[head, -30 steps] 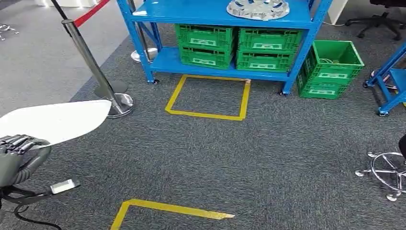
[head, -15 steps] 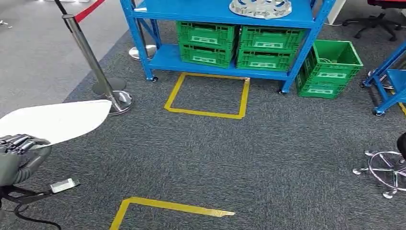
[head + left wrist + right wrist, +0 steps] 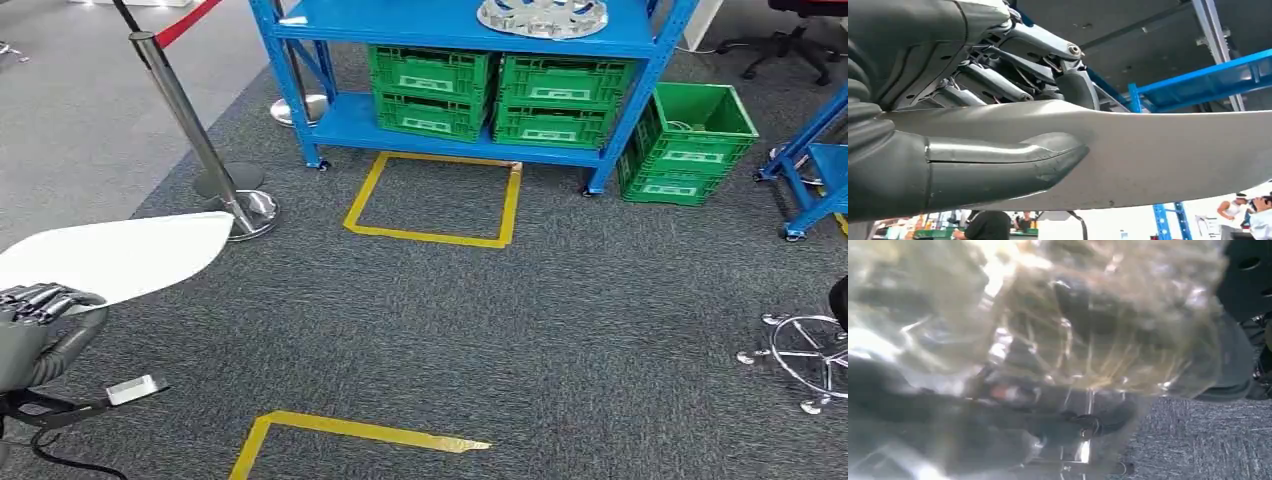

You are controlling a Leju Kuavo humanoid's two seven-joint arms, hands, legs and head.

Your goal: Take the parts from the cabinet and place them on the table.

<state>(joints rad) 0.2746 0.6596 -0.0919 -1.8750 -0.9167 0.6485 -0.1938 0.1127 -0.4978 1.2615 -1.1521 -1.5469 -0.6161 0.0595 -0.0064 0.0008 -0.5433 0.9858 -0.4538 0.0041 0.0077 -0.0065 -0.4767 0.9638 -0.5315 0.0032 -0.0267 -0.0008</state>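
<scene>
- My left hand [image 3: 40,320] grips a white curved panel [image 3: 120,255], thumb [image 3: 998,165] pressed along one face and fingers [image 3: 1013,75] on the other.
- My right hand [image 3: 998,410] sits blurred behind a crinkled clear plastic bag [image 3: 1058,315]; I cannot tell its grasp.
- A silver wheel cover [image 3: 542,16] lies on the blue cabinet [image 3: 450,25], above green crates [image 3: 500,95].

From the head camera I get even, bright indoor light and a sharp carpet [image 3: 600,330], with soft shadows only under the blue shelf [image 3: 455,25]. My left wrist feed is crisp up close, but its background blows out white. My right wrist feed is smeared, with glare streaks on crinkled clear plastic [image 3: 1048,315]; little else resolves.
</scene>
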